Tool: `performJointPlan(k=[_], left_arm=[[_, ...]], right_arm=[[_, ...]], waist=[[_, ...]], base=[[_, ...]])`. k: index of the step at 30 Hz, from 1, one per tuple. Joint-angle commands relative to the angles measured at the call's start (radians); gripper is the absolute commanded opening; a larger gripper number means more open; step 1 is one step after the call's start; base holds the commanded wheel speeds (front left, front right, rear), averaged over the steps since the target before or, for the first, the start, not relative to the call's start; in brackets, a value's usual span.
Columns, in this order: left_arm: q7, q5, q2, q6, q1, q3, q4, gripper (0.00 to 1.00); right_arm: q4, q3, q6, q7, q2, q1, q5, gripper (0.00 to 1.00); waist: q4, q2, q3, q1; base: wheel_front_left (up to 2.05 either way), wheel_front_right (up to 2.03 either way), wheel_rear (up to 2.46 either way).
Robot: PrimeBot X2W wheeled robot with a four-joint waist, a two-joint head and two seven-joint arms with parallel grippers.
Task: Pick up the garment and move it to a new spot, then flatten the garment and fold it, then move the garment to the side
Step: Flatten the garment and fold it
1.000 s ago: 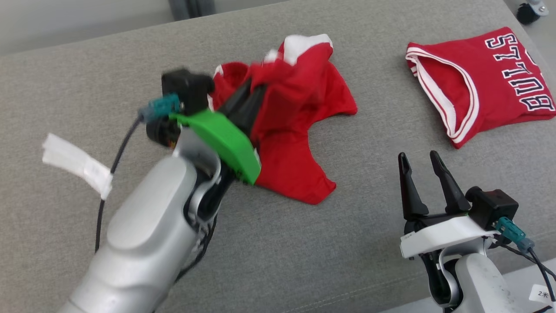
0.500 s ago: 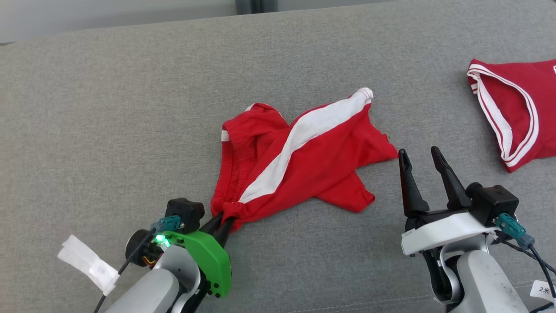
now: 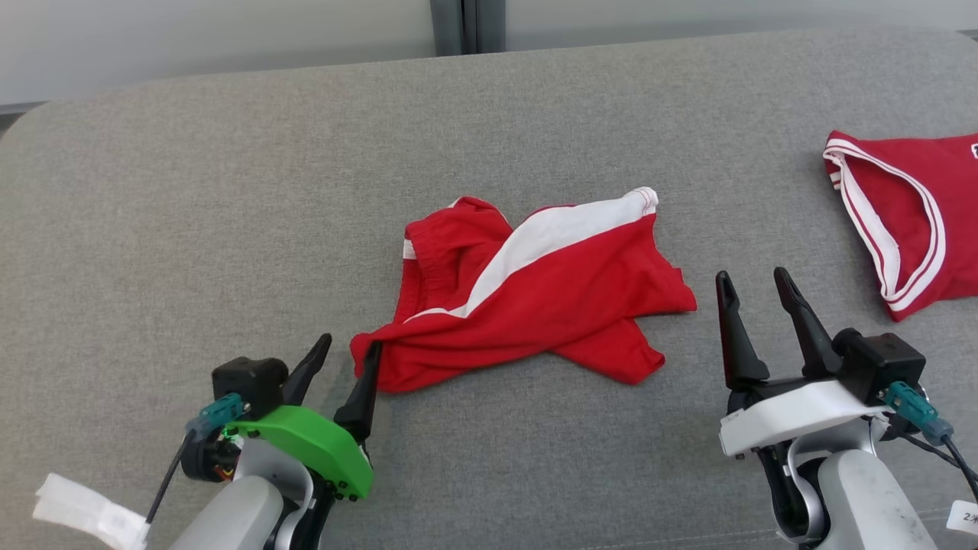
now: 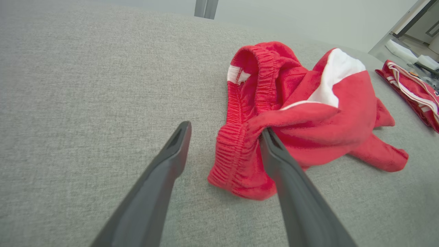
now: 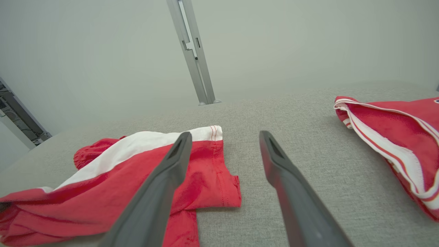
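at the middle of the grey cushion lies the garment, a pair of red shorts with a white side stripe. it is crumpled and twisted: one leg crosses the other, and the elastic waistband is bunched at the end toward the cushion's front left.

progress (judged):
- step 1, pick up and move to a new spot: appears complete, as the garment rests on open cushion surface with neither gripper clamped on it.
- step 2, flatten and fold: not yet done. the fabric must first be untwisted and spread.
- step 3, move to the side: not yet done.

grippers:
- left gripper: near the cushion's front edge, left of middle. jaws wide apart, nothing held. one finger touches the bunched waistband; the other stands over bare cushion.
- right gripper: near the cushion's front edge, right of middle. jaws wide apart, empty, just beside the garment's leg hem without touching it.

containers: the garment lies directly on the cushion, not inside any bin or basket. a folded jersey, red with white trim, lies at the cushion's right end, well apart from the garment.
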Motion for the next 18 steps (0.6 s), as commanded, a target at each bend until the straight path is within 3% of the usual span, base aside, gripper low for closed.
performJointPlan(k=[1,10,14,18], left_arm=[[-0.013,-0.024,0.004,-0.003,0.027,0.019,-0.014,1.00],[-0.081,-0.028,0.023,0.038,0.086,0.151,-0.121,1.00],[-0.086,0.056,-0.021,0.037,0.073,0.267,-0.179,1.00],[-0.086,0.178,-0.099,-0.009,0.105,0.403,-0.212,1.00]], right_arm=[[-0.009,-0.012,0.000,0.005,-0.002,0.015,-0.007,1.00],[-0.039,-0.047,0.000,0.030,-0.002,0.042,-0.024,1.00],[-0.040,-0.050,0.000,0.040,-0.002,0.042,-0.030,1.00],[-0.028,-0.036,0.000,0.054,-0.002,0.028,-0.032,1.00]], waist=[[0.011,0.0000,-0.020,0.0000],[0.040,0.0000,-0.066,0.0000],[0.048,0.0000,-0.083,0.0000],[0.045,0.0000,-0.098,0.0000]], base=[[0.00,0.00,0.00],[0.00,0.00,0.00],[0.00,0.00,0.00],[0.00,0.00,0.00]])
